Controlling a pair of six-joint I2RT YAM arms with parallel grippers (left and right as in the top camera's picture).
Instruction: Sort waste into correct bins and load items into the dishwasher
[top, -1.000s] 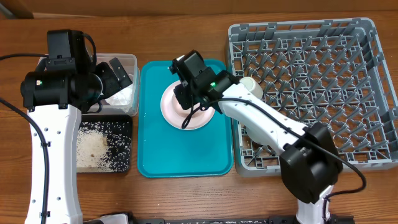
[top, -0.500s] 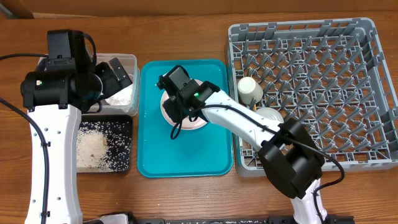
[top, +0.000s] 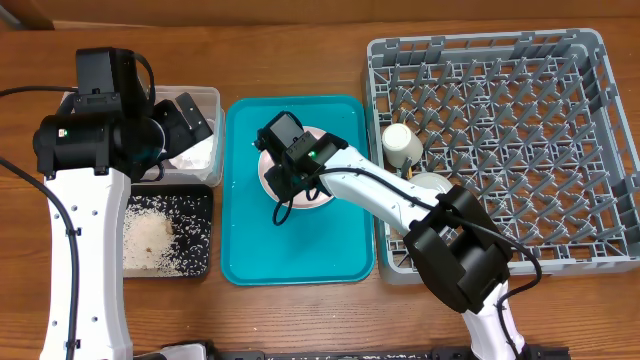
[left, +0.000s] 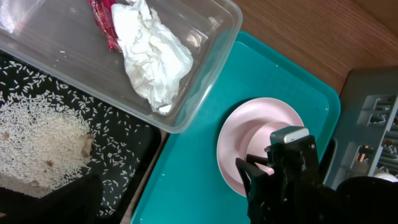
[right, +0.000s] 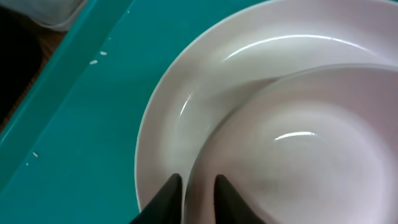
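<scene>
Pink dishes (left: 249, 134) sit stacked on the teal tray (top: 250, 230); we judge loading is in hand. Our right pincer (right: 198, 190) straddles the upper dish's (right: 298, 155) rim; whether it is clamped we cannot tell. Next needs a firm pinch, then the rack (top: 480, 42). Left pincer (top: 180, 120) gapes over the tub (top: 205, 93).

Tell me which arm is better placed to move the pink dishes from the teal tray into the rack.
Right. The right gripper straddles the inner rim of the pink dishes, and the rack is on its side. The left gripper hangs open over the clear tub.
</scene>
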